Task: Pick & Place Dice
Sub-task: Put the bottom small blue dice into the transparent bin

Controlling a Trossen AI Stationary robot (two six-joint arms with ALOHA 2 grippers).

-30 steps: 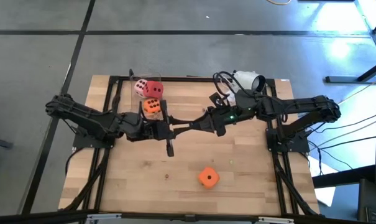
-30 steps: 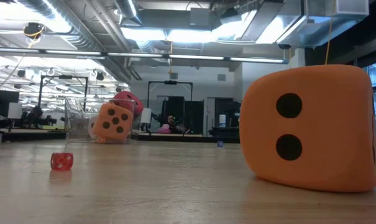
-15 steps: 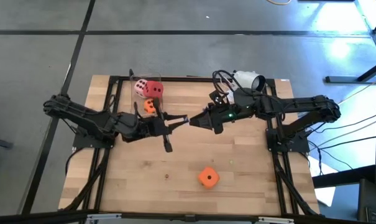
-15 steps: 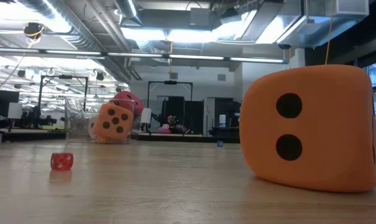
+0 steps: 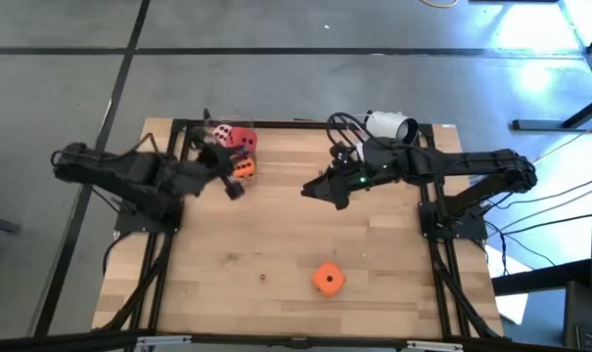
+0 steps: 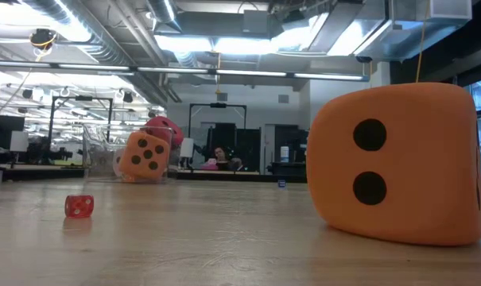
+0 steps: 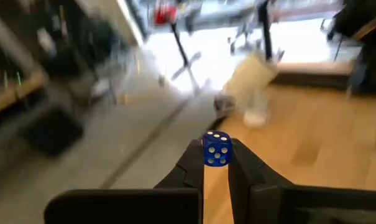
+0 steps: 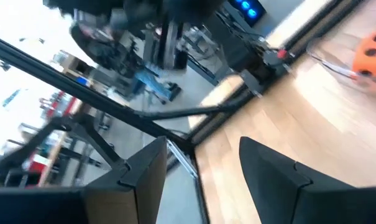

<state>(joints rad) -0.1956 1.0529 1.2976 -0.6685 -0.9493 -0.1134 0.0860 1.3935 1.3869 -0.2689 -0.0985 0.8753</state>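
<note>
One small blue die sits pinched between the left gripper's fingertips, just beside the clear cup holding the red die and pink die. That cup lies just beyond it; the right gripper, open and empty, hangs farther from the cup.

**Open workshop behind a wooden worktop**

A pale wooden worktop stands on a grey concrete floor. Beyond it, ceiling ducts and strip lights run above distant desks and a dark doorway.
</note>
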